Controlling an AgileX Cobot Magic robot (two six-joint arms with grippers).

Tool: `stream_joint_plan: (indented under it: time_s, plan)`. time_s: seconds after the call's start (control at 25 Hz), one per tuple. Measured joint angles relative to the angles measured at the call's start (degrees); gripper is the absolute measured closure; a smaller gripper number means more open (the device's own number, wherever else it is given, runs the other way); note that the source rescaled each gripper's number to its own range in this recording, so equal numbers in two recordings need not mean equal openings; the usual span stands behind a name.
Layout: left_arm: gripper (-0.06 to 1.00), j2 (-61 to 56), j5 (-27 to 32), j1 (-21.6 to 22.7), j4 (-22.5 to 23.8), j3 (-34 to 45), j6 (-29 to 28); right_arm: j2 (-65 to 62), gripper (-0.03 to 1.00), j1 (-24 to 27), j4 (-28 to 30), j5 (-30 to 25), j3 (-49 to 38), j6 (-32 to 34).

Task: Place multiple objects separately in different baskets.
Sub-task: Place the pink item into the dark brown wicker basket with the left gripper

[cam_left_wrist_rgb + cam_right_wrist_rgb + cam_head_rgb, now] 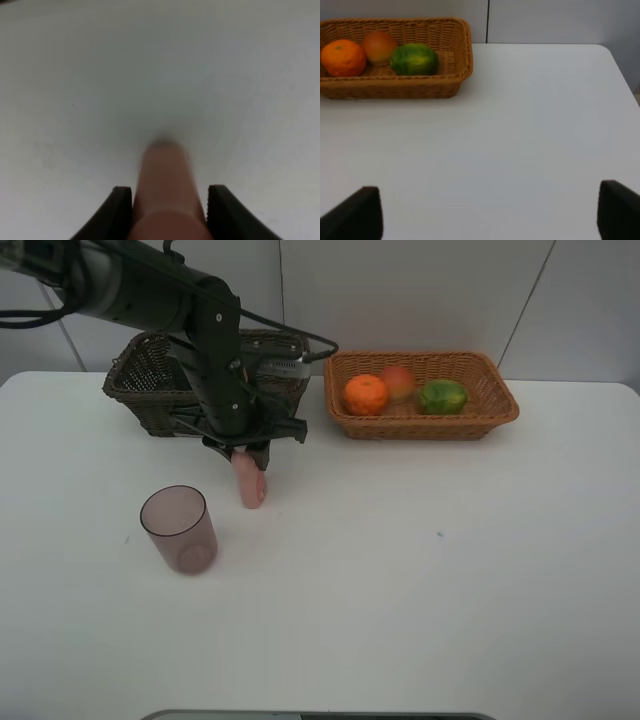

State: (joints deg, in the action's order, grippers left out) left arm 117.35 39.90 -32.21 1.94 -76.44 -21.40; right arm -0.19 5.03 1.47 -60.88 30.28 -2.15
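Observation:
My left gripper [247, 456] is shut on the small pink bottle [249, 482], whose lower end touches the table in front of the dark brown basket [140, 390]. In the left wrist view the bottle [165, 190] sits between the two black fingers [119, 210]. The translucent pinkish cup [179, 529] stands upright to the left of the bottle. The orange-tan basket [500, 390] holds the orange [366, 394], the red-yellow fruit [399, 383] and the green fruit [442, 397]; it shows in the right wrist view [455, 85] too. My right gripper [490, 212] is open and empty. The dark green pump bottle is out of view.
The white table [430, 570] stretches from the baskets to the front edge. A grey wall stands behind the baskets. The left arm [150, 290] reaches in from the top left and hides part of the dark basket.

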Motion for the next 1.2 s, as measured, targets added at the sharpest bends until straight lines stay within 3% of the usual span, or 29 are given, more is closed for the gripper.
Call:
stream_joint_plan:
  time_s: [0.52, 0.84, 1.2]
  plan:
    - [0.55, -2.2, -0.06, 0.0, 0.0, 0.08, 0.26, 0.0, 0.23, 0.0, 0.0, 0.0, 0.0, 0.0]
    - [0.55, -13.17, 3.24, 0.12, 2.51, 0.13, 1.81, 0.0, 0.23, 0.0, 0.0, 0.0, 0.0, 0.0]
    - [0.55, -16.32, 5.64, 4.4, 3.13, -6.54, 5.76, 0.0, 0.23, 0.0, 0.0, 0.0, 0.0, 0.0]
